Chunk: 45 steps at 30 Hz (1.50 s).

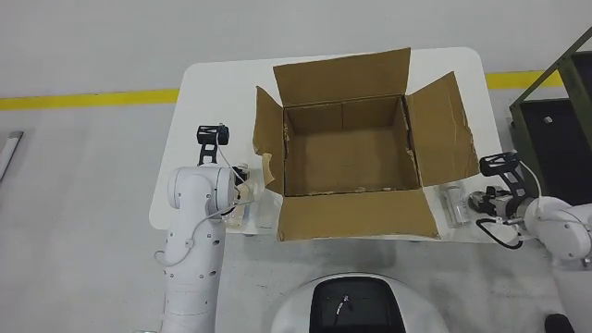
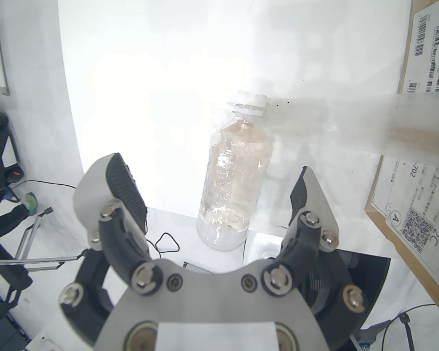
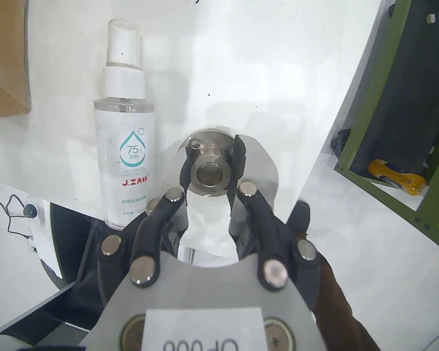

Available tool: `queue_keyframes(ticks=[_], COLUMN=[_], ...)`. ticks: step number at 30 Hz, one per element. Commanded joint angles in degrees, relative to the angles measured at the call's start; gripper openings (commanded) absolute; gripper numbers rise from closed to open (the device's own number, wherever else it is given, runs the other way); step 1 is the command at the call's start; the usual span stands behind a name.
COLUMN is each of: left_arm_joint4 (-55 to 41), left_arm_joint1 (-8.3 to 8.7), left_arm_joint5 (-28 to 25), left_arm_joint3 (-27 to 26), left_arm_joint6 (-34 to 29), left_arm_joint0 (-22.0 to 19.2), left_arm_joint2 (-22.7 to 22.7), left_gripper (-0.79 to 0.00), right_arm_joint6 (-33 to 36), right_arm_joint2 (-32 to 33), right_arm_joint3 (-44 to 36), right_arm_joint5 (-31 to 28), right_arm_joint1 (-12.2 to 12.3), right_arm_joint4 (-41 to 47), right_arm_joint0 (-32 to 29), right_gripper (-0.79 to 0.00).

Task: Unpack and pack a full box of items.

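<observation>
The brown cardboard box (image 1: 347, 162) stands open in the middle of the white table (image 1: 222, 92), with its flaps spread and nothing inside. A clear water bottle (image 2: 237, 177) lies on the table left of the box, just ahead of my open left gripper (image 2: 212, 169), its base between the fingers and nothing touching it. Right of the box, my right gripper (image 3: 210, 173) is shut on a shiny metal fitting (image 3: 209, 175) low over the table. A white alcohol spray bottle (image 3: 124, 155) lies right beside that gripper, also seen as the spray bottle (image 1: 453, 205) by the box's right flap.
A green metal rack (image 1: 555, 120) stands off the table's right edge, with a yellow bottle (image 3: 395, 178) in it. The box's labelled left flap (image 2: 428, 38) hangs close to the water bottle. Both grippers sit near the table's front edge.
</observation>
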Motion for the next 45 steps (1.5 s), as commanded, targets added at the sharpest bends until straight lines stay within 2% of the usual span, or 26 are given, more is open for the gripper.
queue_keyframes(ticks=[1,5,9,10,12,13,14,20,21,23,25,30,33,37,40,45], left_arm_joint4=[0.0,0.0,0.0,0.0,0.0,0.0,0.0,0.0,0.0,0.0,0.0,0.0,0.0,0.0,0.0,0.0], left_arm_joint1=[0.0,0.0,0.0,0.0,0.0,0.0,0.0,0.0,0.0,0.0,0.0,0.0,0.0,0.0,0.0,0.0], left_arm_joint5=[0.0,0.0,0.0,0.0,0.0,0.0,0.0,0.0,0.0,0.0,0.0,0.0,0.0,0.0,0.0,0.0], left_arm_joint3=[0.0,0.0,0.0,0.0,0.0,0.0,0.0,0.0,0.0,0.0,0.0,0.0,0.0,0.0,0.0,0.0], left_arm_joint6=[0.0,0.0,0.0,0.0,0.0,0.0,0.0,0.0,0.0,0.0,0.0,0.0,0.0,0.0,0.0,0.0], left_arm_joint0=[0.0,0.0,0.0,0.0,0.0,0.0,0.0,0.0,0.0,0.0,0.0,0.0,0.0,0.0,0.0,0.0], left_arm_joint2=[0.0,0.0,0.0,0.0,0.0,0.0,0.0,0.0,0.0,0.0,0.0,0.0,0.0,0.0,0.0,0.0], left_gripper=[0.0,0.0,0.0,0.0,0.0,0.0,0.0,0.0,0.0,0.0,0.0,0.0,0.0,0.0,0.0,0.0], right_arm_joint6=[-0.1,-0.3,-0.4,-0.3,-0.1,-0.1,-0.1,-2.4,-4.1,-9.5,-16.3,-31.8,-37.4,-40.3,-39.5,-39.5], right_arm_joint2=[-0.2,-0.6,-0.9,-0.9,-0.7,-0.4,-0.1,4.0,5.0,6.7,8.0,9.1,8.6,7.6,6.6,6.6], right_arm_joint3=[0.3,0.8,1.3,1.3,1.0,0.8,0.4,-3.5,-4.5,-7.2,-9.6,-13.4,-14.9,-16.5,-17.1,-17.1], right_arm_joint5=[0.1,0.3,0.2,0.3,0.3,0.4,0.4,2.1,2.3,2.1,1.7,0.0,0.5,1.4,2.3,2.3], right_arm_joint1=[0.1,0.3,0.6,0.7,0.8,0.9,1.0,1.6,1.7,1.8,1.9,2.1,2.1,1.9,1.7,1.7], right_arm_joint4=[0.1,0.4,0.6,0.7,0.9,1.1,1.4,3.0,3.4,2.9,1.6,-3.6,-5.5,-2.8,1.3,1.3], right_arm_joint0=[0.3,0.7,1.1,1.3,1.7,1.8,1.9,2.4,2.6,2.8,3.0,1.9,1.5,1.5,1.3,1.3], right_gripper=[-0.536,-0.523,-0.477,-0.409,-0.219,-0.077,0.0,0.0,-0.114,-0.496,-0.773,-0.785,-0.785,-0.785,-0.785,-0.785])
